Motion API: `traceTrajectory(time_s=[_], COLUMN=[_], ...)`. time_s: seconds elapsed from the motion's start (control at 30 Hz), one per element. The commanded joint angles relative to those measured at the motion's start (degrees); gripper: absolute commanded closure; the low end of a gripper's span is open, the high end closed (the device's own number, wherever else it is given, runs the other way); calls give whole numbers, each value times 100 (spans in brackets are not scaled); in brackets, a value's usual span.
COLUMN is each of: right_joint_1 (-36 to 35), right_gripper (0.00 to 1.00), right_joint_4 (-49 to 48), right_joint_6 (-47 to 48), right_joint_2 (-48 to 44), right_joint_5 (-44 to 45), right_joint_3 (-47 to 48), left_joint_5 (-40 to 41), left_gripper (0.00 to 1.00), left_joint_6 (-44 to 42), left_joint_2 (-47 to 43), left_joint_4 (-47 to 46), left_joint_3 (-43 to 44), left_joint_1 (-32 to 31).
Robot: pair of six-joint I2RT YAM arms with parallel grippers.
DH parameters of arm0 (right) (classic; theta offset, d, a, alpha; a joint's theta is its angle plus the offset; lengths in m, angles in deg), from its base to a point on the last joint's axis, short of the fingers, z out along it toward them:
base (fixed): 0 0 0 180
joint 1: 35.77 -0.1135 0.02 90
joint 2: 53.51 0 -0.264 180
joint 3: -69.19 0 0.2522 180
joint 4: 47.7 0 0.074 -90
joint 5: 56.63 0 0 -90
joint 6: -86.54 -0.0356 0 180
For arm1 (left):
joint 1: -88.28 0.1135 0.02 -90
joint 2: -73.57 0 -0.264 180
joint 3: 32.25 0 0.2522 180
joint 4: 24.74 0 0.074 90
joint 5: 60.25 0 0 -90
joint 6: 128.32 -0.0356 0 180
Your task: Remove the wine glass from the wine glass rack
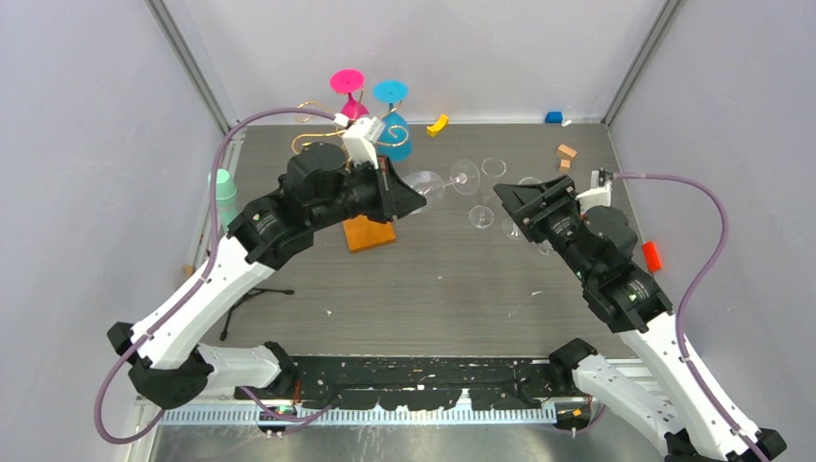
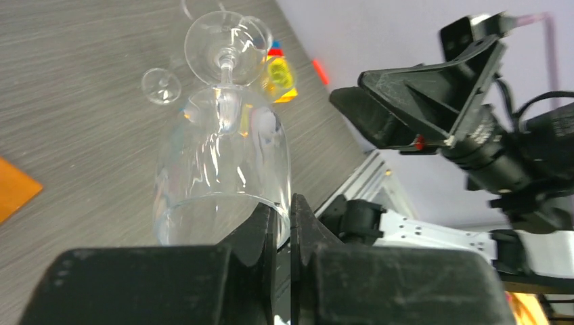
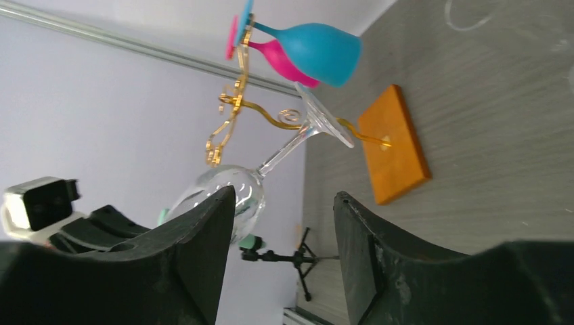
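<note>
- Grey wood-grain table (image 1: 433,279) filled the floor of the cell, and pale lilac walls (image 1: 87,144) closed it on three sides.
- The wine glass rack (image 1: 369,233) stood at the back left of the table on its orange base, with gold curly arms (image 3: 233,108) spreading from the post.
- A pink glass (image 1: 348,87) and a blue glass (image 1: 392,96) hung on the rack side by side, foot up.
- The left gripper (image 2: 283,217) was clenched on the clear wine glass (image 2: 223,156), with the rim of the bowl pinched between the two fingers.
- The wine glass was held in the air, lying almost on its side, with its foot pointing away from the left gripper toward the right arm.
- In the top view it was to the right of the rack, apart from the gold arms.
- The right gripper (image 3: 284,203) faced the glass with its jaws released and nothing between them.
- Other clear glasses (image 1: 481,214) stood on the table near the right gripper.
</note>
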Motion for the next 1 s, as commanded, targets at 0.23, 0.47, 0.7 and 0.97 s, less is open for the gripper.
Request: traceTrajectory(time_s=[0.23,0.47,0.7,0.97], right_joint_1=[-3,-10,-5,-5], right_gripper=[44,47,47,45], right_joint_4=[1910,2707,2957,3370], right_joint_6=[1381,2081,2497,2733], right_joint_2=[174,525,156,-378], right_joint_5=[1040,1215,1570,1858], right_joint_3=[808,1100,876,669], left_joint_5=[1491,1560,1921,1165], left_gripper=[100,100,100,100], left_joint_6=[-1222,-1455,-1722,-1769], left_joint_2=[1556,3059,4792,5812], left_joint_4=[1959,2877,4109,4391], left_joint_3=[1677,2904,4489,5558], left_joint_1=[-835,-942,-934,-612])
